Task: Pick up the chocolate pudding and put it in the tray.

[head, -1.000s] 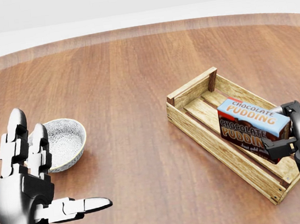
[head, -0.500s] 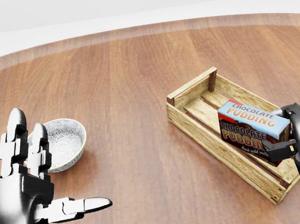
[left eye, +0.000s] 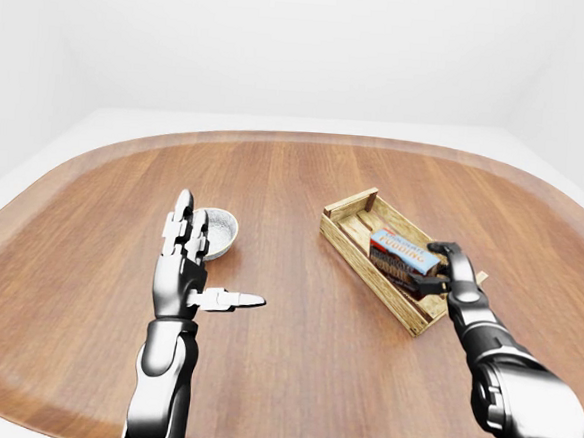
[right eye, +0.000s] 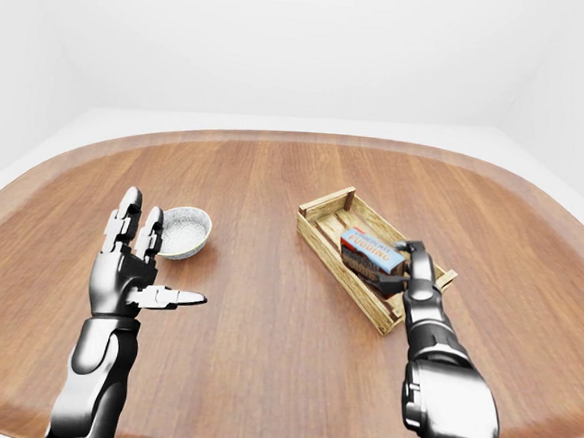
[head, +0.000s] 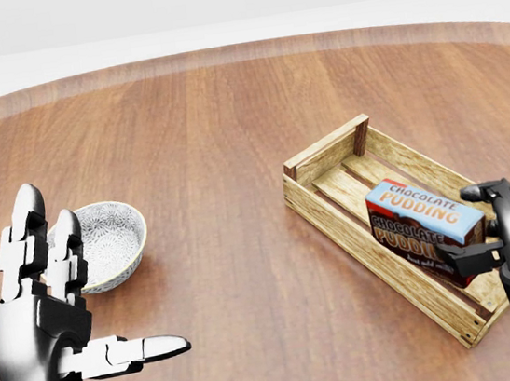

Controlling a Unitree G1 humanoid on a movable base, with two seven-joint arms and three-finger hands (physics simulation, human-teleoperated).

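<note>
The chocolate pudding box (head: 416, 216), blue on top and brown on its side, is held over the wooden tray (head: 326, 158) at the right of the head view, not yet resting on the slats. My right hand (head: 473, 220) stands at the box's right end, with a finger over its top edge and the thumb across its side, closed on it. My left hand (head: 90, 297) is open and empty at the lower left, fingers upright and thumb pointing right.
A small patterned bowl (head: 106, 238) sits on the wooden table (head: 220, 139) just beyond my left hand. The table's rounded edge runs across the top of the head view.
My right hand has lowered the pudding box and shifted it slightly left, still above the tray's slats. The left hand and the bowl have not moved.
</note>
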